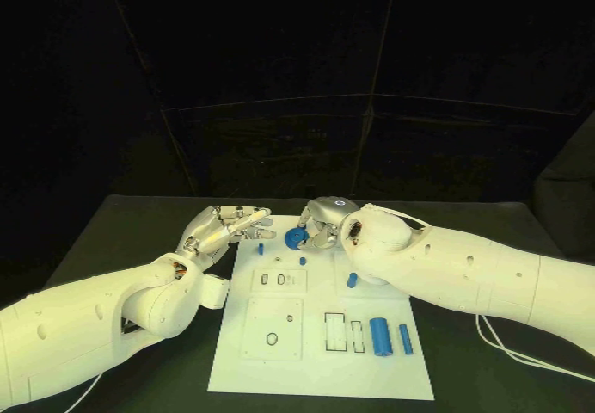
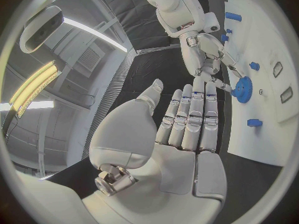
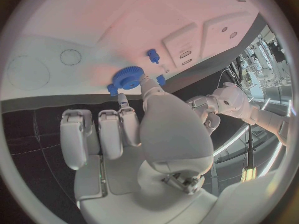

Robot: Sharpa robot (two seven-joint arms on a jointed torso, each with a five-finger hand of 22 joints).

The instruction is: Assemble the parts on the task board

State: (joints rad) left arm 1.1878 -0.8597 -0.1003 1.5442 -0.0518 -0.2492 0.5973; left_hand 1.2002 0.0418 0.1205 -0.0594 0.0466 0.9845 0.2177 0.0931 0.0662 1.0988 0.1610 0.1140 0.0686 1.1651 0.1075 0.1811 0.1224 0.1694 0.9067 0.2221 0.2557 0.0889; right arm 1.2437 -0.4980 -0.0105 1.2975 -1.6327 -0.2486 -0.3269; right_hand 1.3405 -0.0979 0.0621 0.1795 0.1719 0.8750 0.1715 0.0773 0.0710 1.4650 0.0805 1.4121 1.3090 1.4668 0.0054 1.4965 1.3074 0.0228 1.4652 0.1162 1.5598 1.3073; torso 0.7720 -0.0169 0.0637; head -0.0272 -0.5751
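Two hands meet at the far edge of the task board (image 1: 320, 379). Starting from the board's left side, the left hand (image 1: 226, 225) hovers just off the far left corner with its fingers straight and apart, grasping nothing. Beside it on the board stands a small blue peg (image 1: 260, 249), then the recessed slots of the left half. Near the middle of the far edge the right hand (image 1: 325, 225) pinches a blue gear (image 1: 297, 238) between thumb and fingertip — the gear sits low, at or just above the board; whether it touches cannot be told. To seat it well, I judge the hand should keep the gear flat, centre its bore over its post and lower straight down, letting go only once it rests level. Further right lie a short blue piece (image 1: 352, 279) by the right forearm and, toward the near right corner, two blue cylinders (image 1: 381, 335) side by side. The left hand's fingertips sit near the gear — a likely obstruction if either hand drifts.
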